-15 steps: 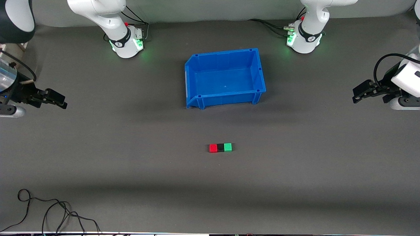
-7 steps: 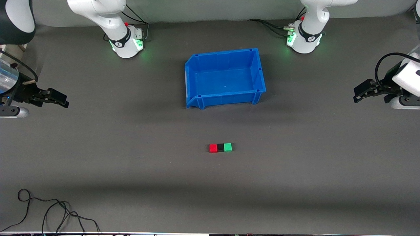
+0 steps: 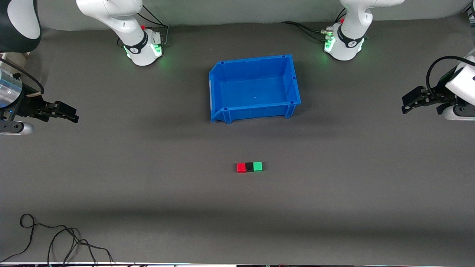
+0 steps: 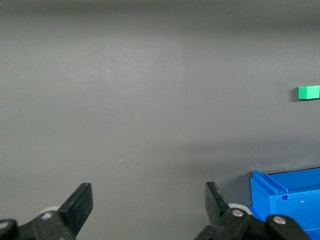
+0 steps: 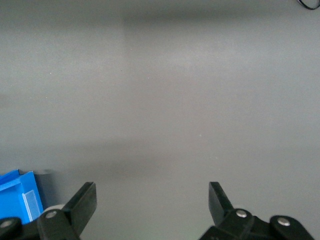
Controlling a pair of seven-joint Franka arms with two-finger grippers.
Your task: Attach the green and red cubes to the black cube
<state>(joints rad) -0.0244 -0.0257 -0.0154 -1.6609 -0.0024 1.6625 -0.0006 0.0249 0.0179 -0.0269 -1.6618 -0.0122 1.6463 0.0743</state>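
A: Where do the cubes lie?
B: Red cube (image 3: 241, 167), black cube (image 3: 249, 167), green cube (image 3: 257, 166) touch in a row, nearer the camera than the blue bin (image 3: 254, 88); joining looks finished.

A: The arms?
B: Left gripper (image 3: 410, 103) and right gripper (image 3: 68, 113) wait at the table's ends, fingers spread, holding nothing.

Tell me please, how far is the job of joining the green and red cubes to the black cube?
It looks done: the red cube, black cube and green cube sit in one touching row on the table, nearer the front camera than the blue bin. Nothing is in hand: the left gripper and right gripper are open at their own table ends. Nothing visible is left.
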